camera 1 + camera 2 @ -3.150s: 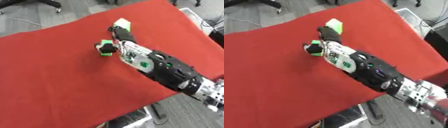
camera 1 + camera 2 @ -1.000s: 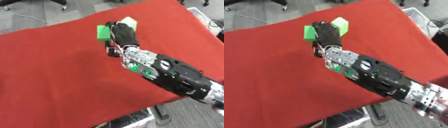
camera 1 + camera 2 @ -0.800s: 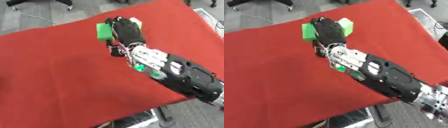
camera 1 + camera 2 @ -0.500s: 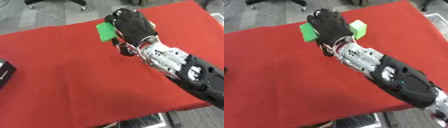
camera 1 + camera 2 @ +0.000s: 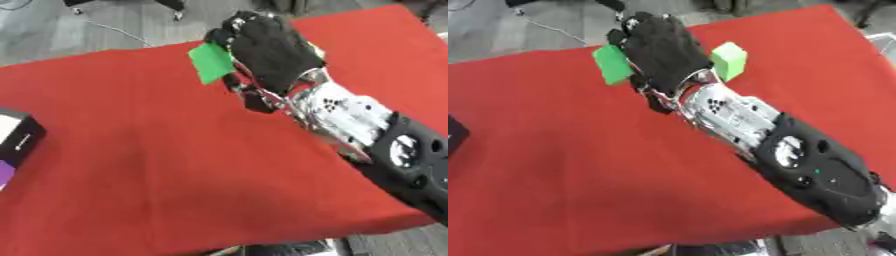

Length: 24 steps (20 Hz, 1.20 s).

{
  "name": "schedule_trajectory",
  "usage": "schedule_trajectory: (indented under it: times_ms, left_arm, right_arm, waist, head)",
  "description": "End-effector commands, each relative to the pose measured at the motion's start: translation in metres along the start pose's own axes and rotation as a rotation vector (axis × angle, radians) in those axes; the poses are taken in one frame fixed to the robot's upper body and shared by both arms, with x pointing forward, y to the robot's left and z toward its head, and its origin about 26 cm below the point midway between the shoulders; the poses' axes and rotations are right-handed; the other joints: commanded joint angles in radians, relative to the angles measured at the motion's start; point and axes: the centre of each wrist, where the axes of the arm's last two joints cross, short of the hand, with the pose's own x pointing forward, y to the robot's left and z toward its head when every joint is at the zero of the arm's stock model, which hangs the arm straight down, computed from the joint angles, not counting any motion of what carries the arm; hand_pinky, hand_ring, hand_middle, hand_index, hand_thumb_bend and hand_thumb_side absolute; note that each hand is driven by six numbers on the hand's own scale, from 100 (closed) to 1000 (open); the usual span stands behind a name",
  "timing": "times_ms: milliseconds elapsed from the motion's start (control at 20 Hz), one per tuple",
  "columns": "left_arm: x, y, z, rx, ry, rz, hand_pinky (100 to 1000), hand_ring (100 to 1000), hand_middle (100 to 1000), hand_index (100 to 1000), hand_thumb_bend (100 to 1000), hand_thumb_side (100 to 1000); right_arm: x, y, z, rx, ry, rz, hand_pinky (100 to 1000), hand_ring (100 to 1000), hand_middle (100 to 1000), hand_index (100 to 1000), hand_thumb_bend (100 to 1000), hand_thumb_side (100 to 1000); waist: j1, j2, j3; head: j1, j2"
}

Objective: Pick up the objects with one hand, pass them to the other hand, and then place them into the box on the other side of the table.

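Note:
My right hand (image 5: pixel 269 49) is raised above the red table (image 5: pixel 131 180), its black back turned toward me. Its fingers curl around a green block (image 5: pixel 210 63), which sticks out on the hand's left side. A second, paler green block (image 5: pixel 728 60) lies on the cloth just right of the hand, apart from it. The right forearm (image 5: pixel 798 155) runs from the lower right corner up to the hand and hides the cloth under it. My left hand shows in neither view.
A dark box (image 5: pixel 16 142) with white and purple faces sits at the table's left edge. Grey floor, cables and chair legs lie beyond the far edge. The table's right corner (image 5: pixel 420 15) is close to the arm.
The right hand has risen from the table toward me with the green block in its fingers. The view has swung left, bringing the box in at the left edge.

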Motion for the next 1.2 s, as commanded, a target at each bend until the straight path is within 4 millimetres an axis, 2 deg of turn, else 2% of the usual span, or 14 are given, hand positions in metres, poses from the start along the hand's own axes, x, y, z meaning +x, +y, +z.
schedule_trajectory:
  times_ms: [50,250,700,850,1200]
  left_arm:
    - [0.001,-0.002,-0.015,-0.337,-0.222,-0.265,761,610,643,891,634,668]
    - [-0.012,-0.027,-0.036,-0.403,-0.217,-0.254,760,607,642,891,654,714]
    - [-0.019,-0.069,-0.074,-0.463,-0.146,-0.099,766,612,646,894,731,800]
    - [-0.007,-0.080,-0.098,-0.454,-0.170,-0.030,770,617,655,899,755,810]
    - [0.040,-0.117,-0.162,-0.494,-0.292,0.092,775,621,666,902,767,814]
  right_arm:
    - [-0.001,-0.013,-0.003,-0.066,-0.023,-0.006,100,692,498,523,238,100]
    - [0.002,-0.016,-0.006,-0.096,-0.064,-0.012,100,700,505,530,241,100]
    - [0.007,-0.018,-0.008,-0.096,-0.114,0.018,100,720,524,549,256,100]
    - [0.008,-0.020,-0.009,-0.103,-0.125,0.024,100,721,524,549,254,100]
    - [0.014,-0.025,-0.013,-0.121,-0.156,0.009,100,720,524,549,248,100]
  waist:
    - [-0.004,-0.017,-0.002]
    - [-0.009,-0.015,-0.009]
    - [-0.018,-0.012,-0.021]
    - [-0.021,-0.011,-0.027]
    - [-0.029,-0.003,-0.055]
  head:
    - [0.007,-0.003]
    - [0.004,-0.003]
    - [-0.058,-0.003]
    - [-0.066,-0.003]
    - [-0.078,-0.003]
